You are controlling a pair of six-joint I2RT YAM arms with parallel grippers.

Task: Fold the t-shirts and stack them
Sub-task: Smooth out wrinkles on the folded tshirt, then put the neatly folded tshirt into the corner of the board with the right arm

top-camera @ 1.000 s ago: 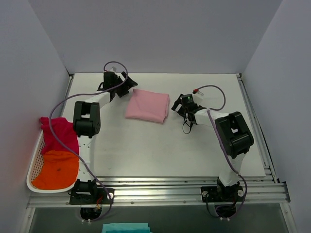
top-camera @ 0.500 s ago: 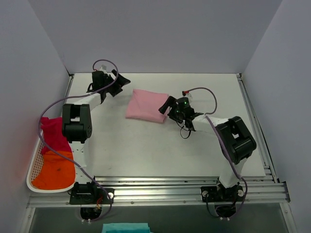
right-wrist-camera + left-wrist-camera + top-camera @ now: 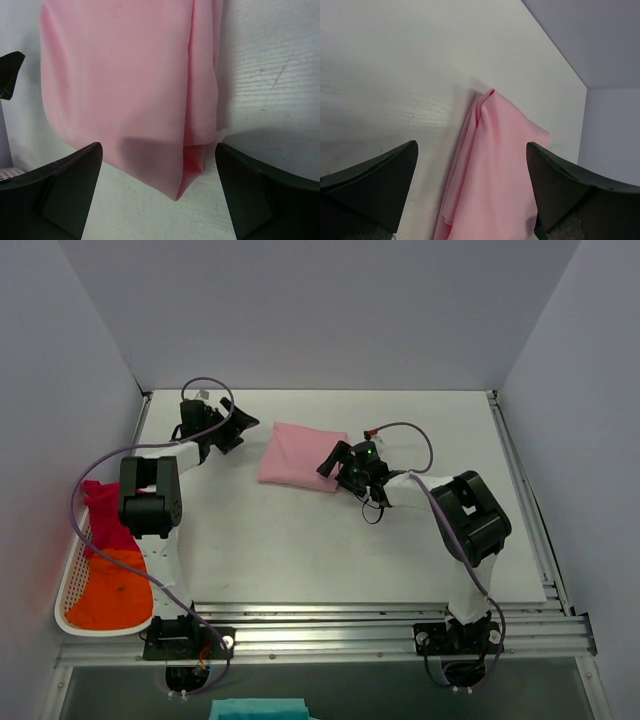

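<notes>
A light pink t-shirt (image 3: 300,454) lies folded into a rectangle at the back middle of the table. In the left wrist view the pink t-shirt (image 3: 495,165) lies ahead, one folded corner toward the far wall. My left gripper (image 3: 240,433) (image 3: 471,146) stands open just left of it, not touching. At the shirt's near right corner is my right gripper (image 3: 328,462) (image 3: 157,147), open, its fingers on either side of that corner of the pink t-shirt (image 3: 125,75). A magenta-red t-shirt (image 3: 108,512) and an orange t-shirt (image 3: 115,590) lie crumpled in the basket.
A white perforated basket (image 3: 68,585) sits at the table's left edge beside the left arm. Grey walls close in the back and both sides. A metal rail (image 3: 400,625) runs along the front edge. A teal cloth (image 3: 260,710) shows below the table.
My left gripper has drawn back leftward, away from the pink t-shirt. My right gripper has moved left up to the shirt's right corner.
</notes>
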